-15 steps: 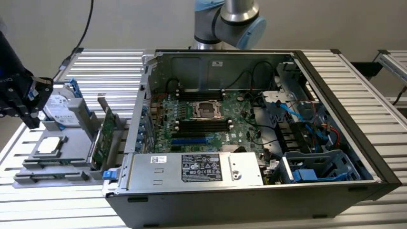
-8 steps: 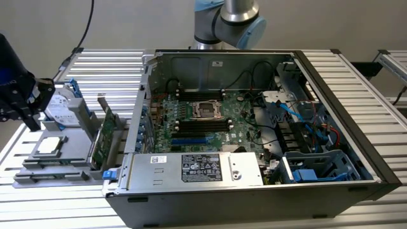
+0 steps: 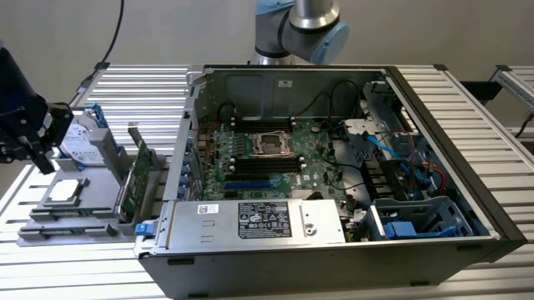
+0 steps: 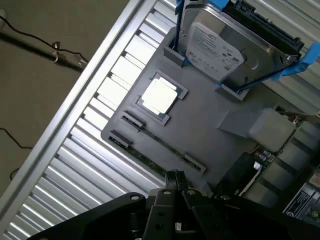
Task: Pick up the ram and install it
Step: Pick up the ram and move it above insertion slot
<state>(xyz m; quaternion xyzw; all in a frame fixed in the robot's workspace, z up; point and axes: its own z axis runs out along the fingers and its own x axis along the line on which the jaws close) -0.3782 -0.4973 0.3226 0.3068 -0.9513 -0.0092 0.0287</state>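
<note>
The ram (image 4: 147, 159) is sitting on edge in a slot of the gray tray (image 4: 215, 107), near the processor chip (image 4: 160, 96), the tray lying at nine o'clock from the open computer case (image 3: 334, 275) in the exterior view, while the gripper (image 4: 175, 176), pinched closed and empty, is hovering over one end of the ram.

The holder (image 4: 210, 105) is matt grey plastic, the table (image 4: 80, 165) ribbed (shiny) metal.
</note>
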